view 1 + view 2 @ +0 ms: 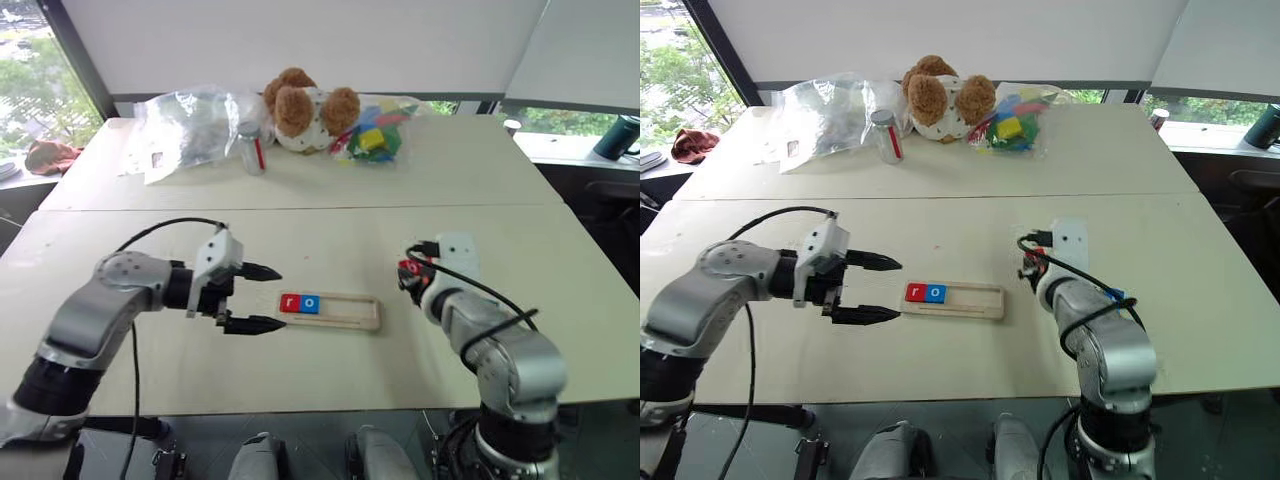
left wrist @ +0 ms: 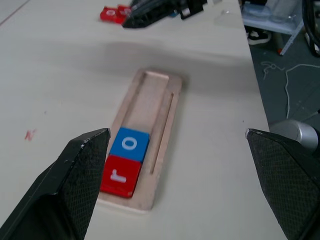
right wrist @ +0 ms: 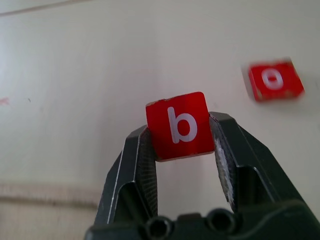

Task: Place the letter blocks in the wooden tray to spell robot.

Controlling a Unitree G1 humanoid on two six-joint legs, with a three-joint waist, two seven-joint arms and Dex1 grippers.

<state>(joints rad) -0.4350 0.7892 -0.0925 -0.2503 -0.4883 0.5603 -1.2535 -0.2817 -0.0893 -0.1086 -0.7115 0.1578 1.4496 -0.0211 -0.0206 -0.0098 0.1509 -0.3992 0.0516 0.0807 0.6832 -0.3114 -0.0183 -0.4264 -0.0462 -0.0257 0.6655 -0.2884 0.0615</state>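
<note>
With the red b tile (image 3: 178,125) pinched upright in the right gripper (image 3: 180,131) and the left gripper (image 1: 252,298) spread empty, a level placement into the tray (image 1: 345,312), directly beside the blue o tile (image 1: 310,304), was called for.

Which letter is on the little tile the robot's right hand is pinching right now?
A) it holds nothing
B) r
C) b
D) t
C: the right wrist view shows the right hand shut on a red b tile held between its two black fingers, above the table, while the red r tile already lies in the wooden tray.
</note>
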